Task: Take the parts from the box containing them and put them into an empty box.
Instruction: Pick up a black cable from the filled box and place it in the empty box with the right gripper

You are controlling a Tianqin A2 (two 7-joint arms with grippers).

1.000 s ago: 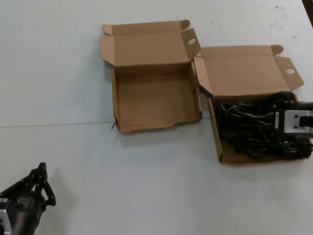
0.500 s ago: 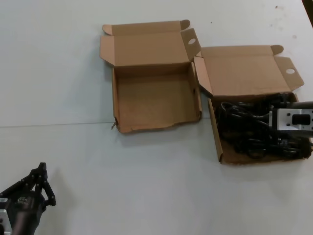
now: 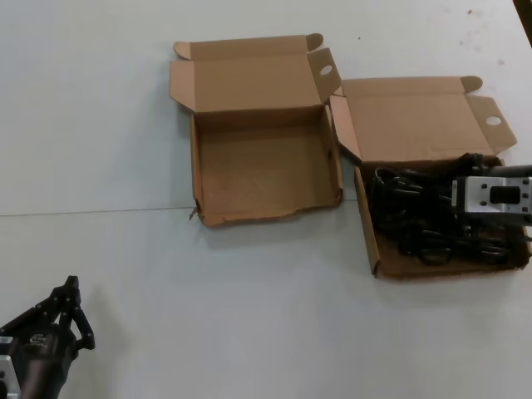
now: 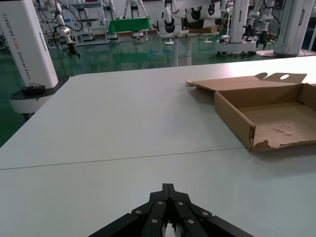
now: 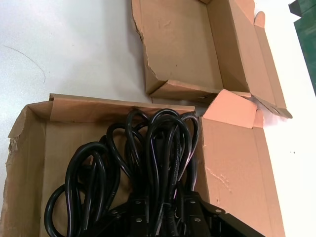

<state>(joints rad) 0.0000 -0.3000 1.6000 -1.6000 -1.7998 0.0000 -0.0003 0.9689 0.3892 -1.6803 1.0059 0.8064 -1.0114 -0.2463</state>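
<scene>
On the white table (image 3: 249,316) two shallow cardboard mailer boxes sit side by side with their lids folded back toward the far side. The right-hand box (image 3: 370,241), the one with the straight front wall, holds the black power cords (image 3: 411,220); the left-hand box (image 3: 262,166), with a ragged, wavy front wall, has a bare floor. The two boxes nearly meet where the left box's right wall comes beside the right box's lid flap.

The cords lie in a tangled bundle of long loops filling most of the right box's floor, their long axis running left to right across the box's width. In the right wrist view the rounded ends of the loops (image 5: 148,143) fan out toward the box's left wall, the wall just beside the other box, while the other ends run in under the gripper.

The right gripper (image 5: 163,219) reaches in from the right edge of the scene and sits over the right part of the box, its fingers (image 5: 136,217) closing around several strands of the bundle. The rest of the loops spread away from it to the left.

The left gripper (image 3: 71,303) is parked at the near left of the table, well apart from both boxes, its fingers (image 4: 155,215) drawn together to a point.
</scene>
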